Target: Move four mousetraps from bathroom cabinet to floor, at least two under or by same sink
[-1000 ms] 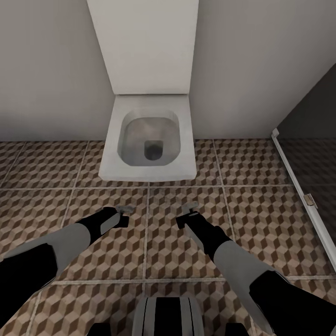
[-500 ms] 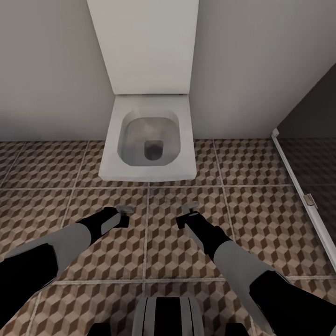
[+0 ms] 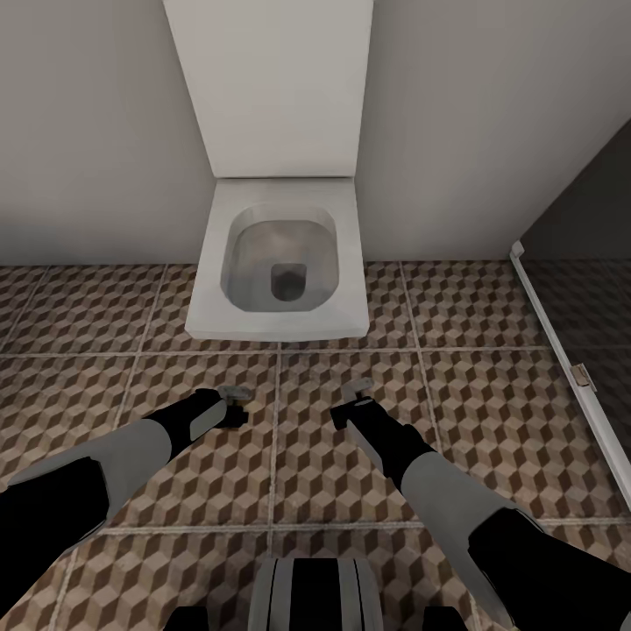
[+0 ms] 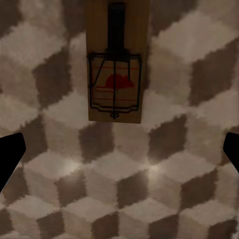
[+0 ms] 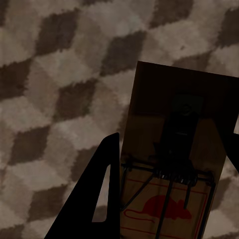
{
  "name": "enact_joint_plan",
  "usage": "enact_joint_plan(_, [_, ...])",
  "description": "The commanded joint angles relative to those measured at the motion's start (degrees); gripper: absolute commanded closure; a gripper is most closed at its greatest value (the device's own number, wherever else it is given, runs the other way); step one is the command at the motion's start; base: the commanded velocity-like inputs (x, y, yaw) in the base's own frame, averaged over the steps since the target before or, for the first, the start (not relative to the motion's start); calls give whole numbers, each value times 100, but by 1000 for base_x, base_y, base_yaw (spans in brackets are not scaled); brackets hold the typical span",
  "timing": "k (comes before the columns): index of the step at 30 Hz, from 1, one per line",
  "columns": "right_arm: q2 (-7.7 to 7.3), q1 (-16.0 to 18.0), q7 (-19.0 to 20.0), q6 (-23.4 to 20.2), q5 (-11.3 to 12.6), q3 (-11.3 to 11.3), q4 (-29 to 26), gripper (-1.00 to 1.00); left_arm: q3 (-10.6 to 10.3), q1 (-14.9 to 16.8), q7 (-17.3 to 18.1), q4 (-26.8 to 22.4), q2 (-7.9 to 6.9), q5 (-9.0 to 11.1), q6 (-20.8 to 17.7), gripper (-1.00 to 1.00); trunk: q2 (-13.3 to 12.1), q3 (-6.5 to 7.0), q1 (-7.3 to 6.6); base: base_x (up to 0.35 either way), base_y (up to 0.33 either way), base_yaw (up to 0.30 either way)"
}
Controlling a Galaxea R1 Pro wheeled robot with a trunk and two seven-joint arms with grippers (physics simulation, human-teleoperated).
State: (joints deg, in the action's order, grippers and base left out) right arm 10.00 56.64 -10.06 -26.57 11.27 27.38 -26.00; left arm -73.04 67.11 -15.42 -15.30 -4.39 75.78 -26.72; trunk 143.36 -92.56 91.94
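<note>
Pincer tips of the left pincer (image 4: 119,154) sit wide apart at the frame's edges, holding nothing; a mousetrap (image 4: 115,74) lies flat on the bathroom floor (image 4: 164,194) just beyond, in the upper centre, its long axis running away from the left arm. The right pincer (image 5: 169,174) seems to clasp a second mousetrap (image 5: 174,149), brown board, dark wire, red mouse mark, though shadow blurs the contact.

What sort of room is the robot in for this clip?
A bathroom, most likely: a white wall-hung toilet stands against the wall, the floor has cube-patterned tiles, and what looks like a glass shower screen closes the right side.
</note>
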Motion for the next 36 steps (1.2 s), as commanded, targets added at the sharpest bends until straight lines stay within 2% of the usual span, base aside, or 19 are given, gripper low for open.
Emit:
enact_joint_plan(1, [0,5,-49,-15,71,35,-1,100,-34,3,-53,-25,-9,60,-11,-100,2,-3,-1,0,0,0])
enact_joint_plan(17, [0,5,-49,-15,69,36,-1,100,-34,3,-49,-26,-13,60,-9,-100,2,-3,-1,0,5,0])
enact_joint_plan(27, [0,5,-49,-13,69,31,-1,100,-34,3,-49,-26,-18,60,-9,-100,2,-3,-1,0,210,0])
enact_joint_plan(36, [0,5,-49,-9,69,31,-1,100,-34,3,-49,-26,-18,60,-9,-100,2,-3,-1,0,44,0])
